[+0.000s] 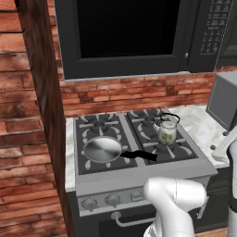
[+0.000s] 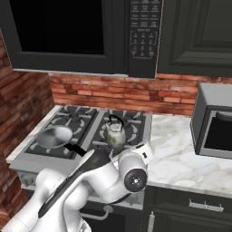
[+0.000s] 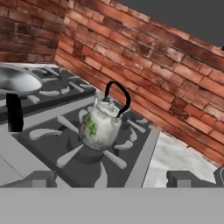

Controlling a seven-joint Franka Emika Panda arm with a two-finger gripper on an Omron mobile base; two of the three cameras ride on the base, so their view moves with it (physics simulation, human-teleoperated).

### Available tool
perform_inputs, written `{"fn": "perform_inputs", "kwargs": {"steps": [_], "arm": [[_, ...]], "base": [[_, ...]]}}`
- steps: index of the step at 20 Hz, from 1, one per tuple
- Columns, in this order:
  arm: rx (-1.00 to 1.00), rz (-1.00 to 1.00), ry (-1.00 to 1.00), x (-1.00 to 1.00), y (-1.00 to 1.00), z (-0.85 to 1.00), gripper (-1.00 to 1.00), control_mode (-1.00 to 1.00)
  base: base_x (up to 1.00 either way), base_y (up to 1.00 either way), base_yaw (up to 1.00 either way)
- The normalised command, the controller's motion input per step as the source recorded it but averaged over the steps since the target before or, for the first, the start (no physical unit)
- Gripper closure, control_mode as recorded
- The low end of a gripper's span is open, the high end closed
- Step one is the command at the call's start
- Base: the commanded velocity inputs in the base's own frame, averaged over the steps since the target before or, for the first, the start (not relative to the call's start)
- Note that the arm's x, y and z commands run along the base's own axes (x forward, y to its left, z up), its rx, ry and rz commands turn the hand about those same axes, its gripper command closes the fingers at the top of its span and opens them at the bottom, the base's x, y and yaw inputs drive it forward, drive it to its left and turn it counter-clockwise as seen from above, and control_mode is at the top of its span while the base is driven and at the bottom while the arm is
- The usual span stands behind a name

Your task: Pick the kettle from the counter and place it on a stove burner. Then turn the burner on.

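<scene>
While the kettle (image 1: pixel 167 131) stands upright on the near right stove burner (image 1: pixel 163 141), its wire handle arches above the lid; which way the spout points I cannot tell. At the left, the frying pan (image 1: pixel 102 149) sits well apart on the near left grate. White counter (image 2: pixel 181 154) lies bare beyond the stove's right edge. Gripper (image 3: pixel 111 180) released, jaws wide, short of the kettle
</scene>
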Motion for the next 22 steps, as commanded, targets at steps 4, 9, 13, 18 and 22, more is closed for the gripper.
{"fn": "perform_inputs", "kwargs": {"steps": [4, 9, 13, 18, 22], "arm": [[0.0, 0.0, 0.0, -0.4, -0.29, -0.25, -1.0, -1.0], [0.0, 0.0, 0.0, -0.33, -0.17, -0.34, -1.0, -1.0], [0.0, 0.0, -0.01, -0.24, -0.01, -0.43, -1.0, -1.0], [0.0, 0.0, 0.0, -0.19, 0.0, -0.43, -1.0, -1.0], [0.01, 0.0, 0.0, -0.15, 0.0, -0.42, -1.0, -1.0]], "base": [[0.0, 0.0, 0.0], [0.0, 0.0, 0.0], [0.0, 0.0, 0.0], [0.0, 0.0, 0.0], [0.0, 0.0, 0.0]]}}
